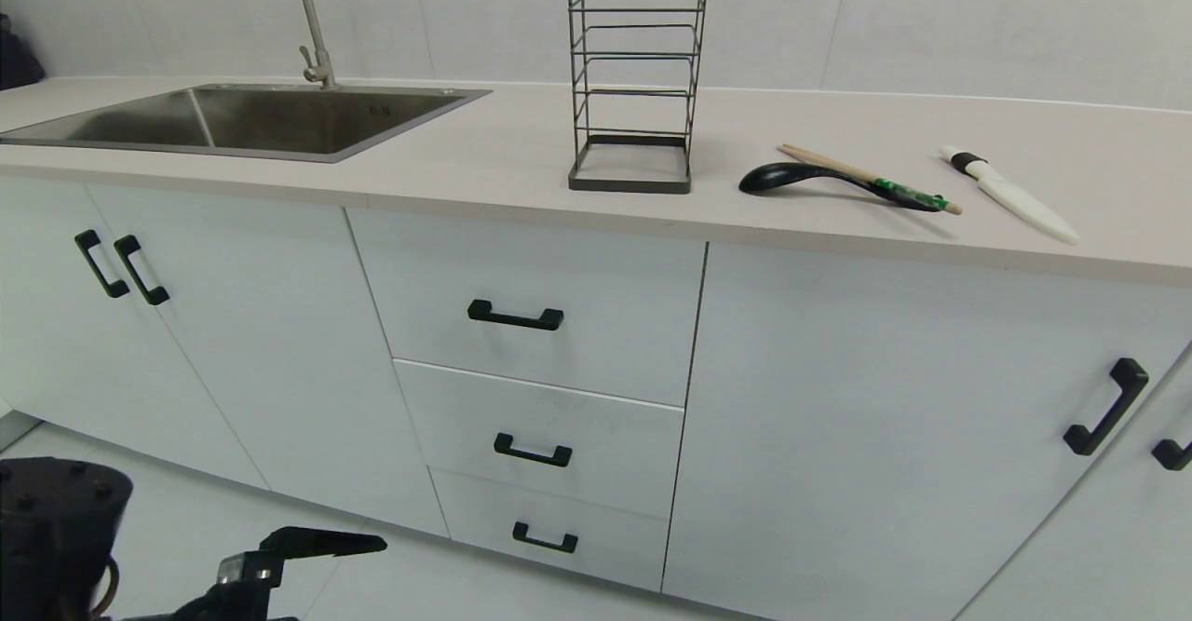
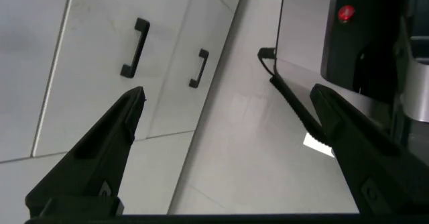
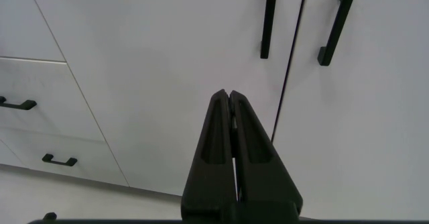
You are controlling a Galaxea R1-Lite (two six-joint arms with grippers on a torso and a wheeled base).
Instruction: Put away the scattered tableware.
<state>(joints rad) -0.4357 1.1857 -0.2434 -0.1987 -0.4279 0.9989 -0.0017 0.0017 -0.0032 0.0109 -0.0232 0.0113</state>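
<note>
I see pale tiled wall, beige countertop, steel sink (tap behind it), white black-handled cabinets, light floor.

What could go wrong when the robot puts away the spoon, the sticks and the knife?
The wooden chopsticks lie on the black spoon, so grabbing one might drag the other. The white knife sits near the pale countertop's front edge; a nudge could knock it off. The tall black wire rack looks narrow and might tip if bumped.
</note>
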